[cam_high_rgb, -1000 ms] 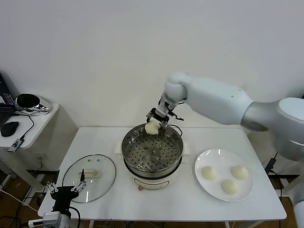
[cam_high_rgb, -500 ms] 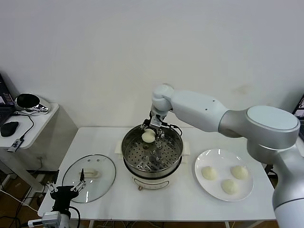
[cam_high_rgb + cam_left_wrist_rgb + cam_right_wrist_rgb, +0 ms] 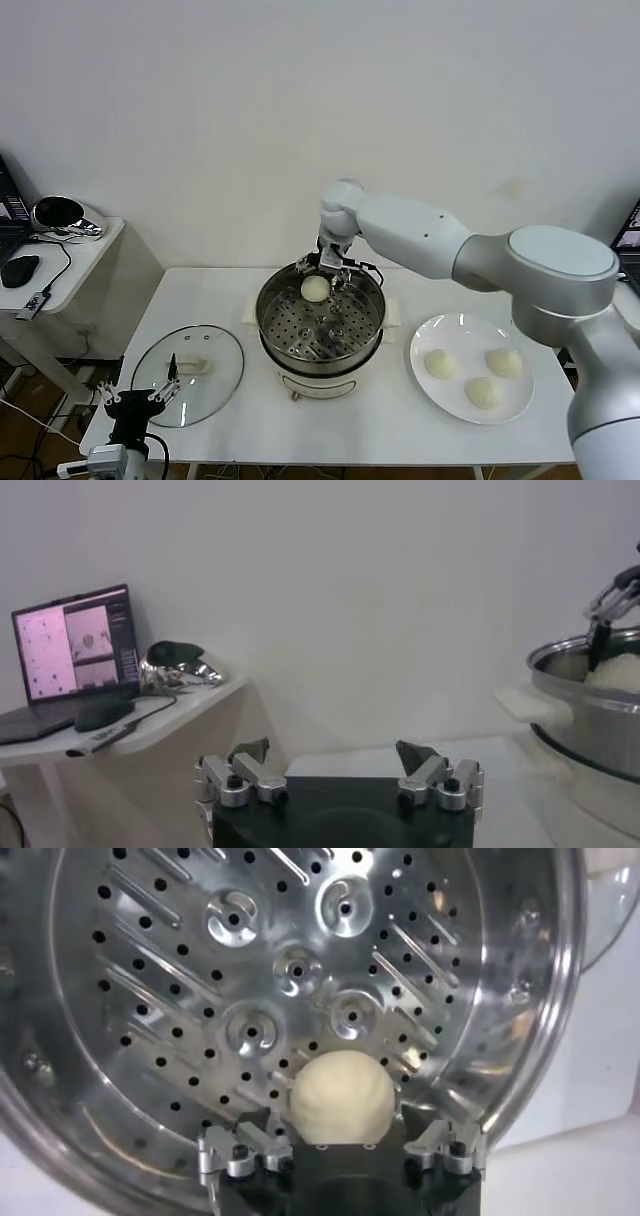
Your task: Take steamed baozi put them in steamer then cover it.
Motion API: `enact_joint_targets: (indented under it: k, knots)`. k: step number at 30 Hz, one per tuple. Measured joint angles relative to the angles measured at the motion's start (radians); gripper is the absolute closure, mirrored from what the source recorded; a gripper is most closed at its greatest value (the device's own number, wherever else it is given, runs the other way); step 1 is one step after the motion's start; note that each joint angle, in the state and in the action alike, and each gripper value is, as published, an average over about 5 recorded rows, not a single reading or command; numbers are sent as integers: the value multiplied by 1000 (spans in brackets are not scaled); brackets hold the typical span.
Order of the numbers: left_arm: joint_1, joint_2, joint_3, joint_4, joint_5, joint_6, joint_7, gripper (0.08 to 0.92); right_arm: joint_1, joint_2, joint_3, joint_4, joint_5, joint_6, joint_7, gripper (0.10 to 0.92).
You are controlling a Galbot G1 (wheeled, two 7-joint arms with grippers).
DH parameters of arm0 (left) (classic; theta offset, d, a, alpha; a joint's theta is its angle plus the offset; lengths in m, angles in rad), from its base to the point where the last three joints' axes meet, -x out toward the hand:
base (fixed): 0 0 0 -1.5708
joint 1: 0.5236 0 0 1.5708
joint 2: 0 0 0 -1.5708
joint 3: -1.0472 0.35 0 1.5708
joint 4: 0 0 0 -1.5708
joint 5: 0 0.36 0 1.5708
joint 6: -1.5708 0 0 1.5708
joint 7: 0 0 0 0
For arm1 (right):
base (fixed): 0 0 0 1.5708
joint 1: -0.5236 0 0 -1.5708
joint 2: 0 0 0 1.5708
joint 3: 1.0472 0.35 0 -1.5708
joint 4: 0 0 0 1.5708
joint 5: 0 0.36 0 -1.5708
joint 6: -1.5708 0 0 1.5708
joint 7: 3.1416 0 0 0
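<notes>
A smooth, cream-white steamed baozi (image 3: 342,1097) lay on the perforated tray of the steamer (image 3: 322,330), between the spread fingers of the right gripper (image 3: 340,1148). The head view alone showed three buns on the plate (image 3: 455,335) and the cover (image 3: 190,372) beside the left gripper (image 3: 340,780), parked with fingers apart.

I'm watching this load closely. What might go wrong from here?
The right gripper, fingers open, hangs low inside the shiny steel steamer pot; rising carelessly, it may clip the rim. The small cream-white dough bun lies near the perforated tray's far edge, so a passing finger might nudge it.
</notes>
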Motion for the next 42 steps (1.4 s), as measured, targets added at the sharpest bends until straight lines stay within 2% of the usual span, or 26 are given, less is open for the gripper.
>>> enact_joint_targets:
  k: [10,18,28,42]
  knots:
    - [2,10,9,-15,-4,1,0,177,185,-292,-115,342,286,-456,-28,203]
    - [1,23,4,-18,-12,0,0,177,232,-573,-175,567,360,-726,-33,203]
    - [-4,31,-5,-22,-12,2,-1,177,112,-782,-143,661,309,-831,-30,203]
    - [3,24,-20,-14,-14,1,-1,177,-252,-808,109,568,199,-865,-20,203]
